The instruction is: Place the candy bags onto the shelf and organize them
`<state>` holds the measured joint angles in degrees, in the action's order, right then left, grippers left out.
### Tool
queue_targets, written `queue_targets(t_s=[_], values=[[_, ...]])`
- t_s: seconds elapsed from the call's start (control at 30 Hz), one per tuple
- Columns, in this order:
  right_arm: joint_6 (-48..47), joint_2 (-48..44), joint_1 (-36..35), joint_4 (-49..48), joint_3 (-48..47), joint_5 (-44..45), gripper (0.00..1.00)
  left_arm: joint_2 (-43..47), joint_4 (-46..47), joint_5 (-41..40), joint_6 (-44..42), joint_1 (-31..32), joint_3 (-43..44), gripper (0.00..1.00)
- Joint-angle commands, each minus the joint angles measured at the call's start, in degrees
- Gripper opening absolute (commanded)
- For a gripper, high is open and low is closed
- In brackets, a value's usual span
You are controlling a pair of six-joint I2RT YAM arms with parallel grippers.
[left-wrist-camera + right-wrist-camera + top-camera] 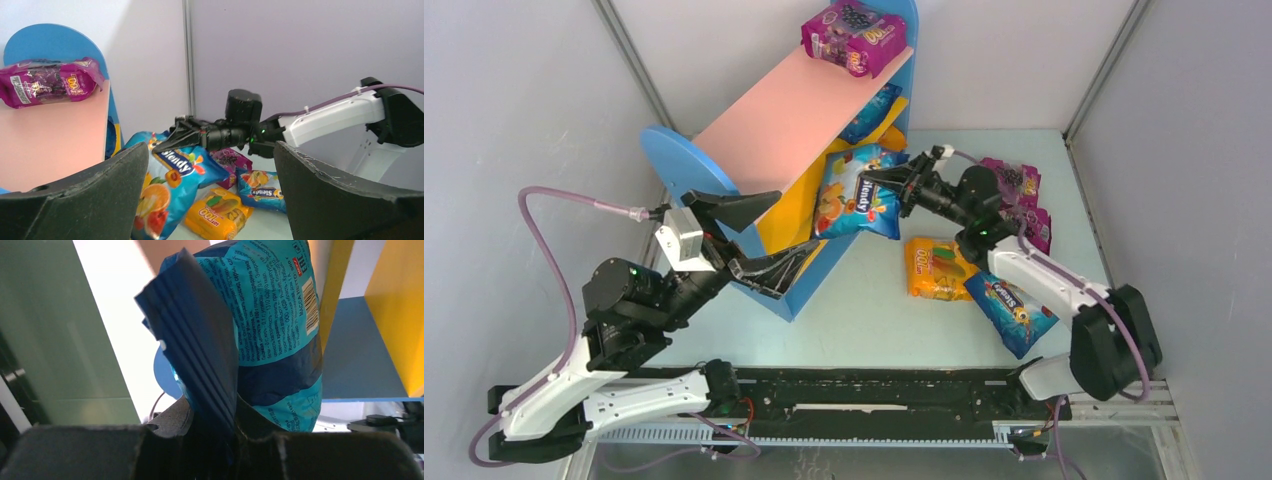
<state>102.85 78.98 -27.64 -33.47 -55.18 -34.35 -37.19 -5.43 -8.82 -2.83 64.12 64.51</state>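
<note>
The shelf stands at the back left, with a pink top board and yellow lower boards. A purple bag lies on its top board, also in the left wrist view. Another blue bag sits inside a tier. My right gripper is shut on the crimped edge of a large blue bag, held in front of the shelf's open side; its back shows in the right wrist view. My left gripper is open and empty beside the shelf's near blue panel.
On the table to the right lie an orange bag, a small blue bag and purple bags partly under my right arm. Grey walls close in the back and sides.
</note>
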Motion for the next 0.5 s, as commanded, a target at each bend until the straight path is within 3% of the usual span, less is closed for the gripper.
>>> queue_targets(t_s=[0.0,0.37,0.47], values=[[9.5,2.5,-2.7,-17.5,-2.5,7.8,0.00,0.8,1.7,0.7,1.2,0.3,0.5,1.00],[14.3,13.4,-7.8,-24.1,-7.3,15.4,0.00,1.3,1.9,0.7,1.2,0.3,0.4,1.00],[12.5,14.8,-8.0,-21.4,-10.4,17.4,0.00,1.1,2.0,0.6,1.2,0.2,0.4,1.00]])
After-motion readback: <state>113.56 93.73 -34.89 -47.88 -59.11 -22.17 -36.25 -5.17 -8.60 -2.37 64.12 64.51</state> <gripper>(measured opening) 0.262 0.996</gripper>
